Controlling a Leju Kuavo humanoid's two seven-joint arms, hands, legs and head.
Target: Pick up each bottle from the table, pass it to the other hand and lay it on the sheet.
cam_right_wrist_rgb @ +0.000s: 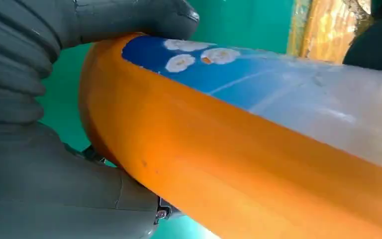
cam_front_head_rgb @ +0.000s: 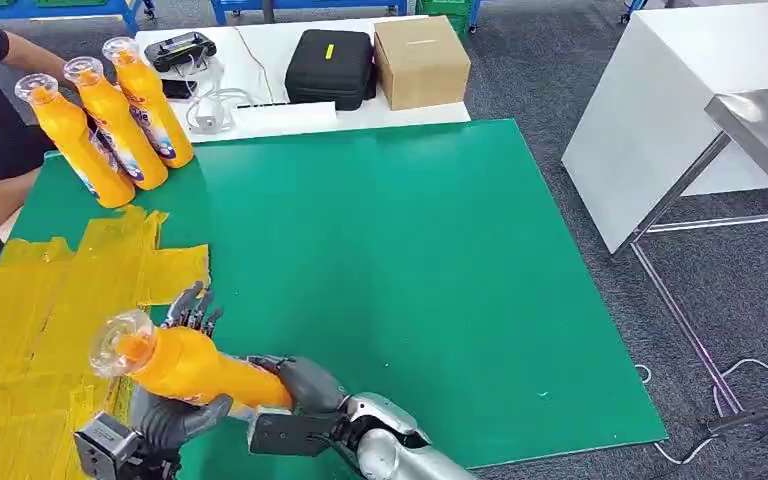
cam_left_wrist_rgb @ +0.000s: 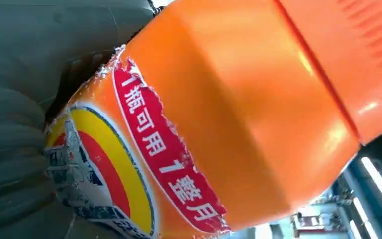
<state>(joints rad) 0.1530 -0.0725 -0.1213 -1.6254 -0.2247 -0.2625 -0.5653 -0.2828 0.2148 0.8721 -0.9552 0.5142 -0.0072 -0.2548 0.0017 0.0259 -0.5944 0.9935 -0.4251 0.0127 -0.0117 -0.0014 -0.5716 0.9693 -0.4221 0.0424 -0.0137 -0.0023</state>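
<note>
Only the right hand [cam_front_head_rgb: 305,388] is wrapped around one orange plastic bottle [cam_front_head_rgb: 185,365], mid-handover. Completing the handover is judged next, then laying on the yellow sheet [cam_front_head_rgb: 40,300].

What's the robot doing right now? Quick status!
Only the right hand grips the orange bottle mid-handover. Yellow sheet below. Nothing in the way.

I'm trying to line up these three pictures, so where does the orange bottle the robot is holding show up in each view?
Head view: held bottle lower left, lying sideways between both hands.
Left wrist view: its body and torn red label across the frame.
Right wrist view: its base across the frame.
Shared landmark: the bottle's orange body.
</note>
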